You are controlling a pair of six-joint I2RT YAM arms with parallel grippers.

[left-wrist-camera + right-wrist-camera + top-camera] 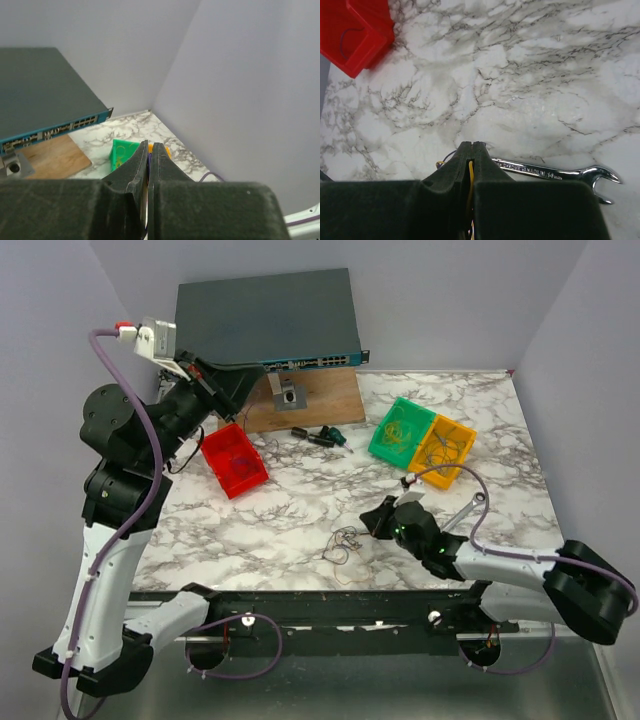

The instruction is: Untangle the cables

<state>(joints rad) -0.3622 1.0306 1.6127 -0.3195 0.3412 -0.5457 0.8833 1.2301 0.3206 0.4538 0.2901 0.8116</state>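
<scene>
While left arm stands raised at back-left, top view: left gripper (pixel 225 385) up beside network switch (pixel 265 315). Right gripper (pixel 370 523) low over marble table (pixel 270 510), cables (pixel 345 540) in thin loose tangle right at its tips, near front edge. Wrench (pixel 466 508) just behind right wrist. Red bin (pixel 235 460), green bin (pixel 402 430), yellow bin (pixel 445 448) further back.

Left wrist view: fingers (pixel 137 167) pressed together, thin cable held between them.

Right wrist view: jaws clamped, yellow strand of cables pinched between them, thin loop poking out left of tips. Wrench just right, flat on marble.
</scene>
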